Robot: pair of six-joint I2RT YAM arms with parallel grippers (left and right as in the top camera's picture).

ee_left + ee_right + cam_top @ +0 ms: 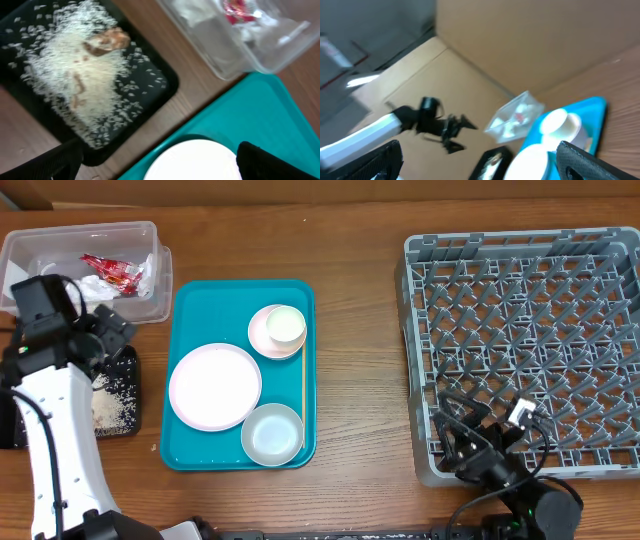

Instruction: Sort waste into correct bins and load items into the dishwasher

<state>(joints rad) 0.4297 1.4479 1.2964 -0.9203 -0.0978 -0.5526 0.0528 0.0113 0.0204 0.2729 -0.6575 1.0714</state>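
Far left: the clear tub (30,242) holds the red wrapper (112,272) and the white napkin (98,288). Just in front of it, the black tray (128,395) carries the rice scraps (108,405), with a few brownish bits showing in the left wrist view. By our reading the waste is sorted.

The left gripper (157,150) hangs over the back of the black tray, near the clear tub. Its jaws are spread wide and nothing is between them. The rim of the plate shows low in the left wrist view.

Centre: every dish sits on the teal tray.
- pink plate (215,386), lying flat at the left
- saucer (265,335) behind it, with the white cup (286,325) resting on it
- grey-blue bowl (272,432) at the front, upright
- chopstick (303,380) lying along the right side, beside the saucer and bowl

Right: the dish rack (520,290) stands well apart on the table (360,380), and we see nothing in it. The right gripper (480,160) is raised well up by the rack's front corner, jaws released and empty, with its camera looking back towards the tray.

Step in hand, as we judge it: loading is about to begin. The plate is nearest the left arm, but it lies flat, so a grip must catch its rim from the side. It then has to cross the table and stand between the pegs. The cup must come off the saucer before the saucer can be lifted.
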